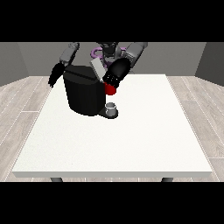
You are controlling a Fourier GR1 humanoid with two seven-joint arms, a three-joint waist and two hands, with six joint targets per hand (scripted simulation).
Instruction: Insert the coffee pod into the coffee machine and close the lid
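Black boxy coffee machine (83, 94); hand at the view's right (114, 75) above, fingers perhaps curled, unclear.

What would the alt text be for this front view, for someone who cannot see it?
A humanoid robot behind a white table reaches the hand at the view's right to the top of a black coffee machine, by a red thing at the machine. A grey thing sits on the machine's base.

The hand at the view's right (114, 75) is held forward near the table's far edge; the hand at the view's left (55, 75) is hung down beyond the far left corner.
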